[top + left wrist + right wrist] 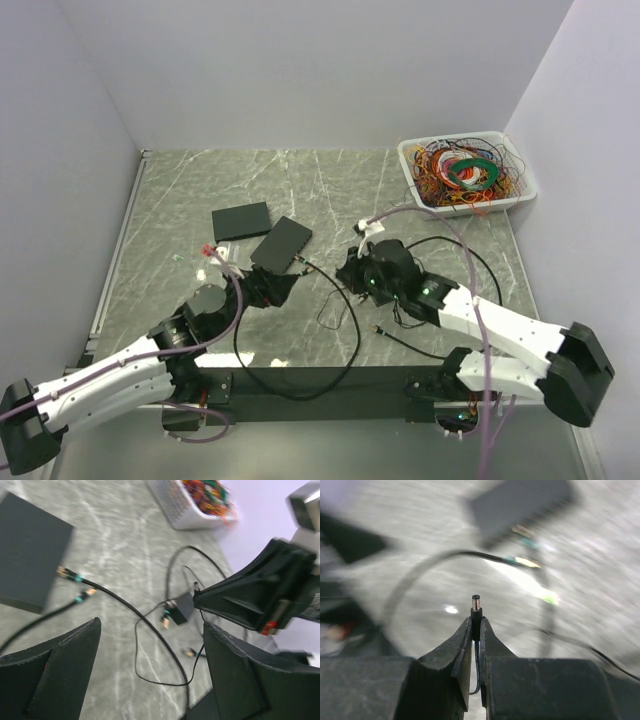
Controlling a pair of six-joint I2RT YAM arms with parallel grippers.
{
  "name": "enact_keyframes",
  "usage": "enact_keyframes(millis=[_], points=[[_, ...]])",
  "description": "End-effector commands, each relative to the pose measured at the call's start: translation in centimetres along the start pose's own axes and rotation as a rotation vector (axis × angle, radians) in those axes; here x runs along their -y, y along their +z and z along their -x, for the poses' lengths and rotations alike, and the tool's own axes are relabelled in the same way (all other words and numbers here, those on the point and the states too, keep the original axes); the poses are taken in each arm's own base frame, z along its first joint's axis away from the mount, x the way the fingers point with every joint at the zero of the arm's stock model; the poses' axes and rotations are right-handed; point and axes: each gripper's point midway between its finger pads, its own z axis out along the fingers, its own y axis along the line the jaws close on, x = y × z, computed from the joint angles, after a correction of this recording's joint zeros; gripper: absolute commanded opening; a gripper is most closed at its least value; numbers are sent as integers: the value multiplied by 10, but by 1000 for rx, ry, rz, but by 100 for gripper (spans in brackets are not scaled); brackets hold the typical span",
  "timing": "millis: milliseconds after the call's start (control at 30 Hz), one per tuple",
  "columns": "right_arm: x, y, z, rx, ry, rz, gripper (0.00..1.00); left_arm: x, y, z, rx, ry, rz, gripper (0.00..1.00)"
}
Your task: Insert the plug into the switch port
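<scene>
No text, label, brand or number can be read in any view. The flat black rectangular switch box (pixel 281 245) shows only a plain dark top.

**Sharp above, smeared at wrists**

The overhead view is bright, even and sharp, with soft shadows on the grey marbled worktop (pixel 200 190). Beyond the right jaws everything is motion-blurred, a pale glare patch included; only the black barrel plug (pixel 476 607) they pinch is crisp. Ahead of the left jaws, the white wire-filled basket (pixel 175 505) smears.
</scene>
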Motion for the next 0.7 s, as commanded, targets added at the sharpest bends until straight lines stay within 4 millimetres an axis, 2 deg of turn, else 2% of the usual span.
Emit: enact_keyframes(millis=[0, 33, 67, 100, 133, 167, 200, 233, 267, 300, 367, 400, 467, 633, 667], points=[[52, 2, -4, -89, 3, -226, 0, -18, 11, 22, 47, 77, 163, 89], [60, 4, -2, -99, -3, -259, 0, -14, 15, 29, 47, 98, 168, 89], [71, 8, -15, -168, -12, -300, 0, -27, 24, 24, 12, 122, 221, 89], [69, 14, -3, -166, -29, -305, 0, -28, 30, 23, -13, 130, 225, 88], [71, 19, -4, -197, -36, -316, 0, -26, 36, 29, -18, 134, 223, 86], [81, 28, -21, -291, -46, -352, 0, -36, 44, 37, -2, 125, 246, 85], [76, 37, -6, -288, -66, -347, 0, -47, 52, 31, -38, 126, 267, 85], [78, 44, -6, -312, -76, -354, 0, -46, 58, 29, -65, 115, 236, 84], [87, 55, -17, -366, -89, -392, 0, -64, 65, 31, -69, 105, 277, 83], [86, 65, -7, -352, -99, -390, 0, -65, 70, 35, -58, 97, 265, 82], [95, 82, -14, -382, -104, -399, 0, -75, 77, 42, -46, 104, 281, 81], [98, 89, -7, -376, -97, -390, 0, -84, 81, 39, -57, 108, 303, 81], [105, 105, -12, -394, -90, -383, 0, -91, 88, 48, -40, 111, 304, 81], [115, 136, -7, -395, -111, -344, 0, -113, 108, 47, -41, 79, 284, 80], [118, 142, -13, -406, -118, -348, 0, -120, 110, 50, -34, 70, 292, 78]])
